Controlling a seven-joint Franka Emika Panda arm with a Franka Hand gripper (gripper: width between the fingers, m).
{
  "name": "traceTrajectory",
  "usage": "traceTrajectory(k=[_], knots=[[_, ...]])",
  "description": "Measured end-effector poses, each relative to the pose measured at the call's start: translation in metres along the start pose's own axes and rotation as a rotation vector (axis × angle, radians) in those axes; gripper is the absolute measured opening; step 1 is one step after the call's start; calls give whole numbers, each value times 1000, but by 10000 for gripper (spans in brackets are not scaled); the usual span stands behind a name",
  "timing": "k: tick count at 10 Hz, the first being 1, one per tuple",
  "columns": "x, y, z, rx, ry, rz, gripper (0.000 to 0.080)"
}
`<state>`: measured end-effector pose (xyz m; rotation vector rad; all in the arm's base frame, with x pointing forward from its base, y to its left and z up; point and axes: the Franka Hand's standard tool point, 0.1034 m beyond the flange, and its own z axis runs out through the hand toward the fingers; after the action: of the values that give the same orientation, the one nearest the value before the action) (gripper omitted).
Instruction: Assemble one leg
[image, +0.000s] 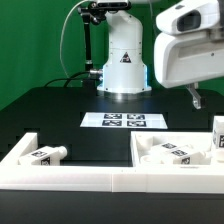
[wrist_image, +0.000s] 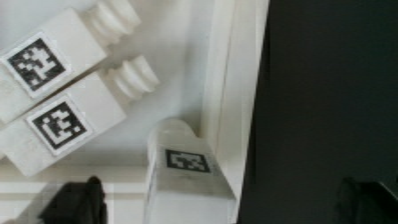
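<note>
In the wrist view my gripper (wrist_image: 222, 205) is open, with dark fingertips (wrist_image: 75, 200) at both sides. A white leg (wrist_image: 187, 168) with a tag stands upright between them, below them and untouched, against the tray's white rim (wrist_image: 231, 60). Two more legs (wrist_image: 63, 115) lie side by side inside the tray. In the exterior view one dark finger (image: 197, 98) hangs under the white hand, above an upright leg (image: 218, 133) at the right edge. More legs (image: 178, 152) lie in the right compartment, and one leg (image: 47, 154) lies in the left compartment.
The marker board (image: 125, 121) lies on the black table in front of the robot base (image: 123, 60). The white tray's front rim (image: 110, 178) runs across the foreground, with a divider between its two compartments. Bare black table (wrist_image: 329, 90) lies beyond the rim.
</note>
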<state>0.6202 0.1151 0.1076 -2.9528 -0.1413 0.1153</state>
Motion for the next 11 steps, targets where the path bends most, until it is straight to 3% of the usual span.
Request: traceTrajectory(k=[6, 7, 9, 11], knots=[[1, 4, 5, -2, -1, 19, 648], [8, 8, 11, -16, -27, 78, 648], [20, 12, 14, -86, -12, 74, 648], [21, 20, 14, -92, -7, 68, 648]])
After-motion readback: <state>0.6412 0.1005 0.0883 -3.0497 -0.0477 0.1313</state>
